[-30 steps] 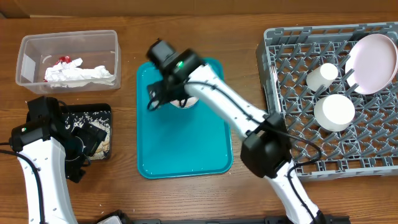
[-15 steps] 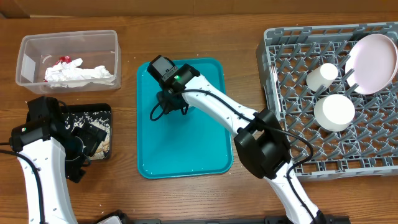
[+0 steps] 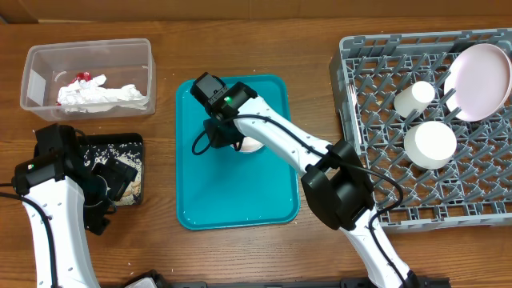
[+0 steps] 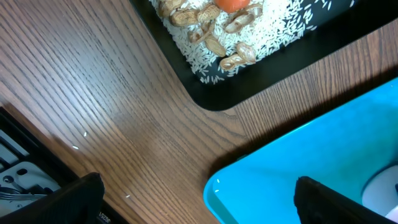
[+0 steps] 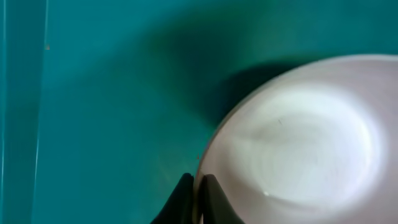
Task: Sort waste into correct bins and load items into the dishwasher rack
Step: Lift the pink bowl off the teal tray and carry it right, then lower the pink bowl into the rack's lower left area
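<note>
The small white bowl (image 5: 305,143) sits upright on the teal tray (image 3: 232,192), in the tray's 12 o'clock half and a little toward 3 o'clock from its middle. The right gripper (image 5: 198,198) is clenched on the bowl's rim. In the wrist view its two dark fingertips are pressed close with the thin rim between them, at about 9 o'clock on the bowl. Seen from overhead, the right arm reaches in from 5 o'clock and hides most of the bowl, leaving only a white sliver at its 6 o'clock side. The tray around the bowl is bare. At 3 o'clock from the tray, the grey dishwasher rack (image 3: 360,104) holds a cup (image 3: 414,98), a second bowl (image 3: 430,144) at the cup's 5 o'clock, and a large plate (image 3: 482,80) leaning on edge toward the rack's 1 o'clock corner. At 10 o'clock from the tray stands the clear tub (image 3: 32,76) with crumpled napkins (image 3: 102,94) and a red wrapper (image 3: 81,78) inside. At 8 o'clock lies the black tray (image 3: 88,148), holding rice (image 4: 273,31), peanut shells (image 4: 239,56) and a piece of carrot (image 4: 231,5). The left gripper (image 4: 196,190) hangs by this tray's 4 o'clock corner with its fingers spread wide, grasping nothing.
</note>
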### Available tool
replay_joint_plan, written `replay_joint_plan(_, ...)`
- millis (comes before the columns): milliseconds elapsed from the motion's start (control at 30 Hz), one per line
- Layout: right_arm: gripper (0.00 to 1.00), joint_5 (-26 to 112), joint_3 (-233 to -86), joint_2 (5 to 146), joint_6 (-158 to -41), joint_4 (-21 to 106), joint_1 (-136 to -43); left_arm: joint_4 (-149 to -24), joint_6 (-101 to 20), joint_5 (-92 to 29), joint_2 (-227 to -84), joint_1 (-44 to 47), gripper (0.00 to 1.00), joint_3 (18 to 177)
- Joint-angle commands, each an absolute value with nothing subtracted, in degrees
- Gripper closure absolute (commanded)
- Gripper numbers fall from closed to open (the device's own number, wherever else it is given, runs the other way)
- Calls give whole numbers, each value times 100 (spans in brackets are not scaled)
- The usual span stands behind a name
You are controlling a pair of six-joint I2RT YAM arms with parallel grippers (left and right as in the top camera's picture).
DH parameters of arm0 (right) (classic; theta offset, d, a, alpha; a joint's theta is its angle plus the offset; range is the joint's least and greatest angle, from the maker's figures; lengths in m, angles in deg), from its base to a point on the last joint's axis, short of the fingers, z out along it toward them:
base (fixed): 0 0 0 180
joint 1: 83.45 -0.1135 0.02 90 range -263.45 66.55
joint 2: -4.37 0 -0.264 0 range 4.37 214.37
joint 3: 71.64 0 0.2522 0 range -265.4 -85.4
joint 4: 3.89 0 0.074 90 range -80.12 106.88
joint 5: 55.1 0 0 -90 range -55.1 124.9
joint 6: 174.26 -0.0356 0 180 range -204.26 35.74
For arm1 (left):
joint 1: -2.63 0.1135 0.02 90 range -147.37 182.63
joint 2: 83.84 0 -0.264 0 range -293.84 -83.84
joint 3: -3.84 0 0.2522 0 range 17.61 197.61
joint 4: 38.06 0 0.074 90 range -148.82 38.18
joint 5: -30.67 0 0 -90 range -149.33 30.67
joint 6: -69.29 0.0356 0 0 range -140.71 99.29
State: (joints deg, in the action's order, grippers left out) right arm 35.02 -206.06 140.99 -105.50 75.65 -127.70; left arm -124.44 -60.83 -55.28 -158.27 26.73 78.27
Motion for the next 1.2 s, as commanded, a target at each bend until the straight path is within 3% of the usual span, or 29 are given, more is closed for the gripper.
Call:
replay_joint_plan(0, 96, 3716, -20914, 14011, -10969, 7806, -12742, -12439, -6010, -5528, -15821, 2677, 0, 7818)
replay_joint_plan(233, 96, 3998, -21189, 13189, -11608, 8739, -12484, -12439, -6010, -5528, -15821, 2677, 0, 7818)
replay_joint_plan(533, 96, 3563, -21185, 11653, -11872, 10199, -11343, -12439, -6010, -5528, -15821, 2677, 0, 7818)
replay_joint_plan(933, 96, 6221, -21172, 10606, -9944, 10693, -8617, -12439, -6010, -5528, -15821, 2677, 0, 7818)
replay_joint_plan(1167, 96, 7869, -20250, 10116, -8611, 10693, -6834, -12439, -6010, -5528, -15821, 2677, 0, 7818)
